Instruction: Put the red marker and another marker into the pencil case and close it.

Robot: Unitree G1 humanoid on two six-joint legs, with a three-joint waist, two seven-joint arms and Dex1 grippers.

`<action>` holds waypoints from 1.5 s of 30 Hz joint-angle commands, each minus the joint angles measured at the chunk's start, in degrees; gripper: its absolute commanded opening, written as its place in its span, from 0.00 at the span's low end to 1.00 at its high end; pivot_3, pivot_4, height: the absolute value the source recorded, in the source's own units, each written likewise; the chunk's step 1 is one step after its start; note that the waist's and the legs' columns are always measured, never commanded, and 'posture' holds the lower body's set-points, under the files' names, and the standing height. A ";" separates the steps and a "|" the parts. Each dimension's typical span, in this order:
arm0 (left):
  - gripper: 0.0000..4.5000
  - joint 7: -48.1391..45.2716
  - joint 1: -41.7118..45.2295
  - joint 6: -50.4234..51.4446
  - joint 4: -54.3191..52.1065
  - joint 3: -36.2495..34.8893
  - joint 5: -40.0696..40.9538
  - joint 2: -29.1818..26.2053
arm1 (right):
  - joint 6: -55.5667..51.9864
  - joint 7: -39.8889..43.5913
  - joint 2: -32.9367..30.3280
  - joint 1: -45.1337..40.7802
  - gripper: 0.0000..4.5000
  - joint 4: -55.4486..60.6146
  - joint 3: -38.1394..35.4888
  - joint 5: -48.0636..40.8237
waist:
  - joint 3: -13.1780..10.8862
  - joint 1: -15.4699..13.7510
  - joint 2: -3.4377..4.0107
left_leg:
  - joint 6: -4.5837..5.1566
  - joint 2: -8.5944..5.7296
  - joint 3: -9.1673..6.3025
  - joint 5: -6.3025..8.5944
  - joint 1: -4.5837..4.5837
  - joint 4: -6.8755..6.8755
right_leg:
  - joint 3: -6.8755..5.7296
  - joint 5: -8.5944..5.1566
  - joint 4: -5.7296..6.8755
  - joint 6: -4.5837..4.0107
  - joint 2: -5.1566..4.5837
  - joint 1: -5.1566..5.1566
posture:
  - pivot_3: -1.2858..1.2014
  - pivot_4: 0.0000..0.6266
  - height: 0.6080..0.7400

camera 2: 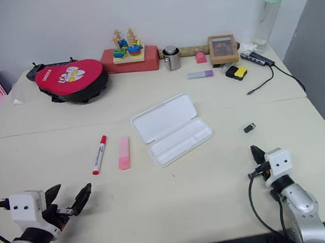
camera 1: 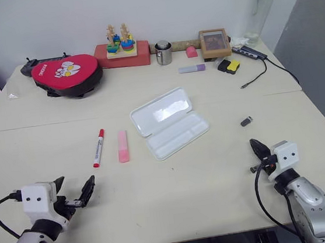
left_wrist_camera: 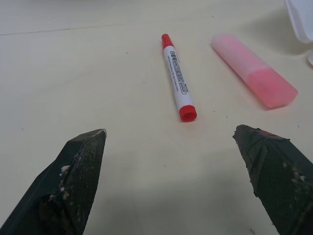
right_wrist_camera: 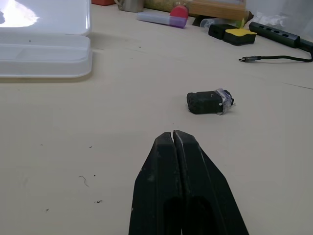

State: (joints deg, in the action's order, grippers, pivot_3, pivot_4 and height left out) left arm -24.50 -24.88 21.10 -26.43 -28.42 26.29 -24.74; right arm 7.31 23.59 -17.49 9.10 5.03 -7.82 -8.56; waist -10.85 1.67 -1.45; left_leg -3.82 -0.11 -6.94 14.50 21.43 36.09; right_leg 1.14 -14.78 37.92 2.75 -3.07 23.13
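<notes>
Left wrist view: spread left pincer (left_wrist_camera: 168, 183) faces the slim white red-capped marker (left_wrist_camera: 178, 77); reach probably comes next. Right pincer (right_wrist_camera: 174, 134) pressed together.

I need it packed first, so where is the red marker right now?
The red marker lies on the table's left half, beside the pink highlighter, left of the open pencil case.

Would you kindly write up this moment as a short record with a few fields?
pencil case: open, tray empty, lid laid flat
red marker: on the table, left of the case
pink highlighter: beside the red marker, apart from it
left gripper: open, empty, near the red marker
right gripper: shut, empty
small dark stick: ahead of the right gripper
</notes>
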 commanded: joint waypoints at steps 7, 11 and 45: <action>1.00 0.87 -0.40 1.83 -1.73 -0.57 0.67 -0.15 | -8.13 1.53 -1.43 -1.69 0.00 3.67 -0.67 -4.40 | 0.01 0.00 0.02 | 0.00 0.00 0.00 0.00 0.00 0.00 | 0.00 0.00 0.00 0.00 0.00 0.00 | 0.52 0.24 1.00; 1.00 0.04 -0.20 2.71 -2.03 -1.47 2.31 -0.17 | -11.99 2.63 -2.85 -2.01 0.00 4.46 -0.78 -5.68 | 0.01 0.00 0.02 | 0.00 0.00 -0.01 0.00 0.00 0.00 | -0.01 0.00 0.00 0.00 0.00 0.00 | 0.52 0.24 1.00; 1.00 -4.63 0.24 5.83 -2.66 -3.72 8.32 -3.97 | -39.17 20.02 -20.52 -23.04 1.00 17.05 10.32 -11.17 | 0.00 0.29 0.04 | 0.01 0.00 0.02 0.00 0.01 0.03 | -0.01 0.03 -0.01 0.05 0.00 0.02 | 0.52 0.24 1.00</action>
State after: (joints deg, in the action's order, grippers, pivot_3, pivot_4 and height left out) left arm -28.55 -24.67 27.20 -26.77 -31.64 33.96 -27.86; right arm -29.64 41.16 -36.28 -10.63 19.18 1.23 -19.23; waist -10.85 1.96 -1.41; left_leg -3.82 -0.11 -6.86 14.50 21.43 36.14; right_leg 1.17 -14.72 37.90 2.73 -3.07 23.16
